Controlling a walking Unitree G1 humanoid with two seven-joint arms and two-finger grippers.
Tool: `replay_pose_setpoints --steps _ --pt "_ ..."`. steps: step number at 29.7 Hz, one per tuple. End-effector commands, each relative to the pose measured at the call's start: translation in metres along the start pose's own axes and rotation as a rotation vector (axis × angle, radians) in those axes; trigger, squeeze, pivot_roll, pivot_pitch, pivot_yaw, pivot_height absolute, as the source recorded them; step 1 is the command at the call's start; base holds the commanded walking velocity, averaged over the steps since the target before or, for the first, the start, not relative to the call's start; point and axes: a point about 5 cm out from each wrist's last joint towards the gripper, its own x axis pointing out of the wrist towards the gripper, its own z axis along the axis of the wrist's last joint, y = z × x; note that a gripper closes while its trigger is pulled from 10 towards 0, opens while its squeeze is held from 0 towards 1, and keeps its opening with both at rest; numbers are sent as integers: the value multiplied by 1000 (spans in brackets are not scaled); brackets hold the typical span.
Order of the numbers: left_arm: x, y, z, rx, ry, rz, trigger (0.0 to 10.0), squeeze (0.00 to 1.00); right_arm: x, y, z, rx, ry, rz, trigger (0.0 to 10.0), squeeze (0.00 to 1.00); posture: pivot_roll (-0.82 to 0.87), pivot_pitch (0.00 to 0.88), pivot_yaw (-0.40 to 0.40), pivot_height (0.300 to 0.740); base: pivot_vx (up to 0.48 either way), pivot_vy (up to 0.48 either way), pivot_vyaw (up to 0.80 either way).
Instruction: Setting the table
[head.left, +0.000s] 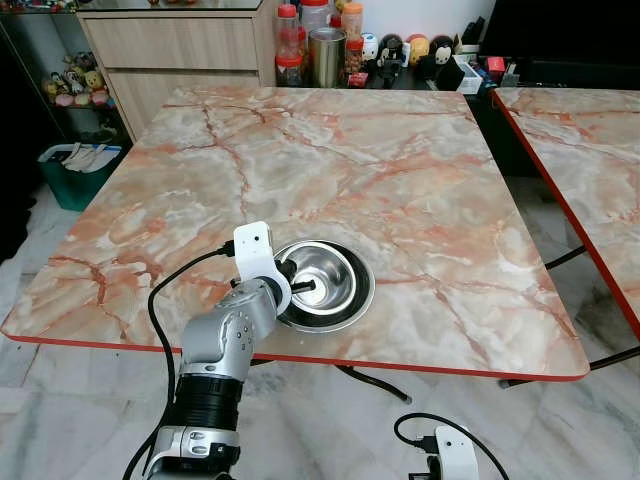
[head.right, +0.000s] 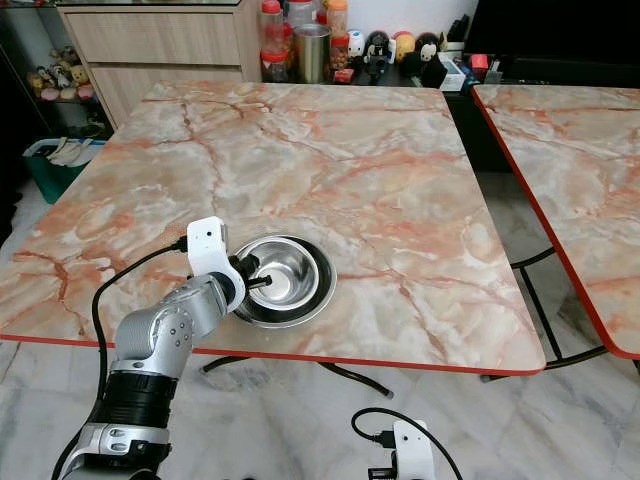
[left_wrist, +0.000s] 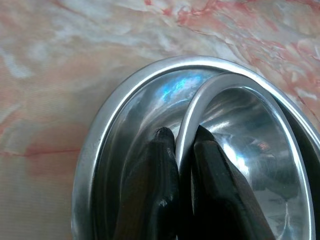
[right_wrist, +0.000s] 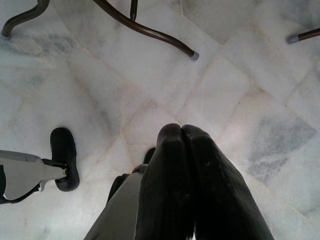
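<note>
Pinching bowl (head.left: 325, 282) rim w/ left gripper (left_wrist: 183, 137), inside plate (left_wrist: 107, 150).

A shiny steel bowl (head.left: 330, 279) sits tilted inside a wider steel plate (head.left: 362, 296), near the front edge of the marbled table (head.left: 400, 170), its rim pinched between black fingers (left_wrist: 155, 185).

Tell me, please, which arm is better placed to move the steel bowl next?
The left. The left gripper is shut on the rim of the bowl, which sits in a steel plate near the table's front edge. The right gripper hangs low over the floor.
</note>
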Motion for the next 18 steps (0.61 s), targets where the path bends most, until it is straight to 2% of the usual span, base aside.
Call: replay_pose_setpoints --steps 1,18 --pt "2 -2 3 2 -11 11 10000 0 -1 -1 -3 12 13 -3 10000 0 -3 83 -4 740 0 0 0" --pt "5 3 2 -15 -5 59 10000 0 -1 -2 -6 16 20 -6 10000 0 -6 88 -2 740 0 0 0"
